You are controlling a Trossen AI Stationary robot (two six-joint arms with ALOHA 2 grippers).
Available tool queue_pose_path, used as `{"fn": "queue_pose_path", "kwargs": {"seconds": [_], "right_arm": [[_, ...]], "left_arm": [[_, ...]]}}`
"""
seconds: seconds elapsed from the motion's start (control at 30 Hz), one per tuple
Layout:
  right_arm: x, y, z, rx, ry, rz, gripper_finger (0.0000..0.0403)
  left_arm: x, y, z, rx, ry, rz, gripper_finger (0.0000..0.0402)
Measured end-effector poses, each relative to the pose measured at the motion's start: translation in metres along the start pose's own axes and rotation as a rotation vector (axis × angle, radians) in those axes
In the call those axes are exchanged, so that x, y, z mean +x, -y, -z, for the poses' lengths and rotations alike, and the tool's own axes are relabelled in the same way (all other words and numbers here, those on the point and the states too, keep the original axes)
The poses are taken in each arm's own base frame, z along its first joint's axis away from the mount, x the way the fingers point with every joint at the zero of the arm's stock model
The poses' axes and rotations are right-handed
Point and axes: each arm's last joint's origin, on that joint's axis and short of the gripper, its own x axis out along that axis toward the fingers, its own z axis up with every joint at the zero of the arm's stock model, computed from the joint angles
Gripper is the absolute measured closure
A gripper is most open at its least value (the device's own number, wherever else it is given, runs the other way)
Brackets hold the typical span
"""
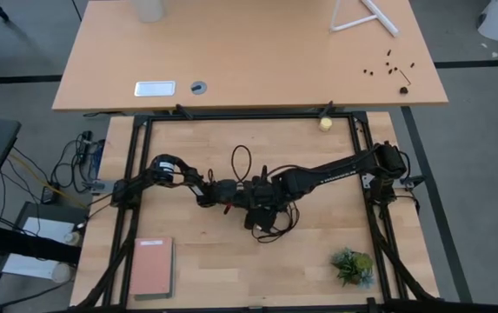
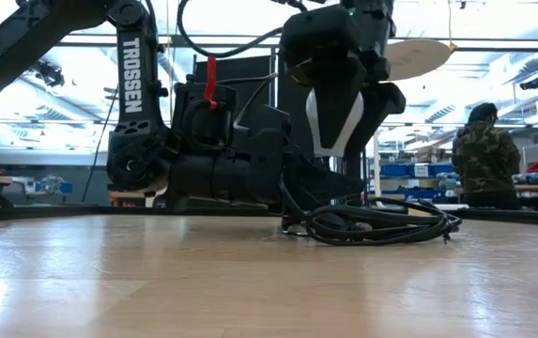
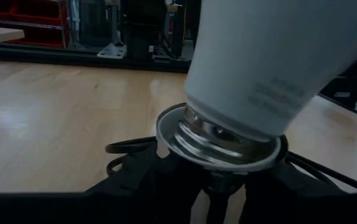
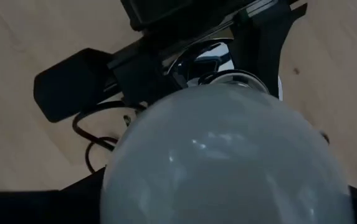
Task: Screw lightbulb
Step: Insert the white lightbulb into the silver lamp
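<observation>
Standing nearly upright at mid-table, one lightbulb (image 3: 271, 68) is pointing its metal base down into one socket (image 3: 218, 146); the right gripper (image 2: 336, 117) is clamping it, the left gripper (image 1: 231, 195) is clamping the socket.

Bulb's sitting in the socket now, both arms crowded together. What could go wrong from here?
1. The lightbulb leans in the silver socket rather than standing straight, so its threads may cross and jam.
2. The black cord lies coiled loose under the arms; turning could drag it or shift the socket.
3. The left gripper and right gripper meet mid-table, almost touching, so a small slip might knock them together.
</observation>
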Motion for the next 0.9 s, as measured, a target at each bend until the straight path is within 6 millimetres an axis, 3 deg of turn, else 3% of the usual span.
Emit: {"fn": "queue_pose_path", "kwargs": {"seconds": [0.9], "right_arm": [[-0.008,0.020,-0.030,-0.087,-0.009,-0.077,0.0132]], "left_arm": [[0.000,0.001,0.000,0.025,-0.005,0.009,0.0213]]}}
